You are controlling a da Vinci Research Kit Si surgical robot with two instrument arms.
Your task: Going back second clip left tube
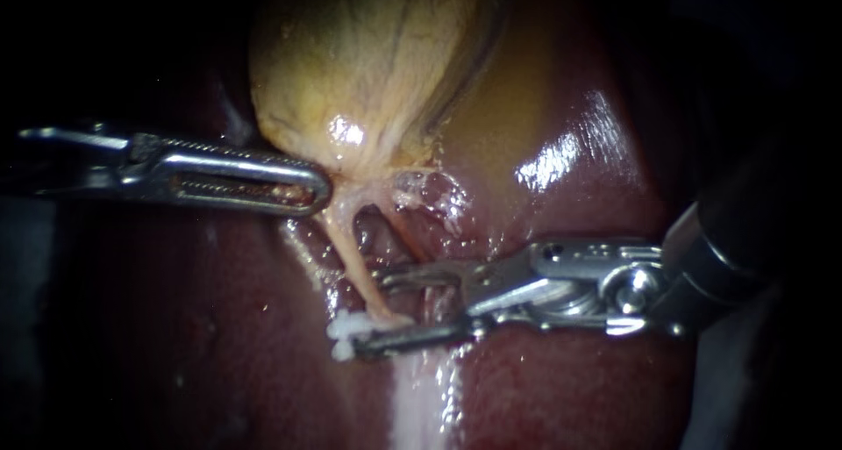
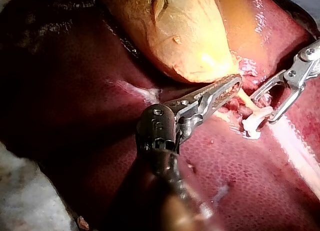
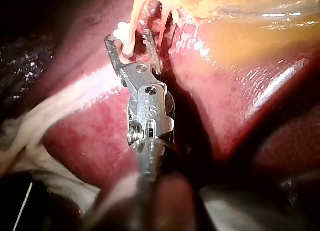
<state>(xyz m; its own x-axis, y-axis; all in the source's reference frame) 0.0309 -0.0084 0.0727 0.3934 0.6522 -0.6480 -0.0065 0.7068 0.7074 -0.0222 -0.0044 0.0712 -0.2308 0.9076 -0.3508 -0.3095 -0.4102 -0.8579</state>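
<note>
The yellow gallbladder lies on the dark red liver. My left instrument comes in from the left, its long jaws shut on the gallbladder's lower edge, also seen in the left wrist view. Two thin tubes run down from there: the pale left tube and a redder right tube. A white clip sits on the left tube's lower end. My right instrument has its jaws open astride the left tube, just beside the clip; the tube passes between the jaws.
A pale whitish band runs down the liver below the clip. The liver surface is wet and glossy to the right. White gauze lies at the liver's edge in the left wrist view.
</note>
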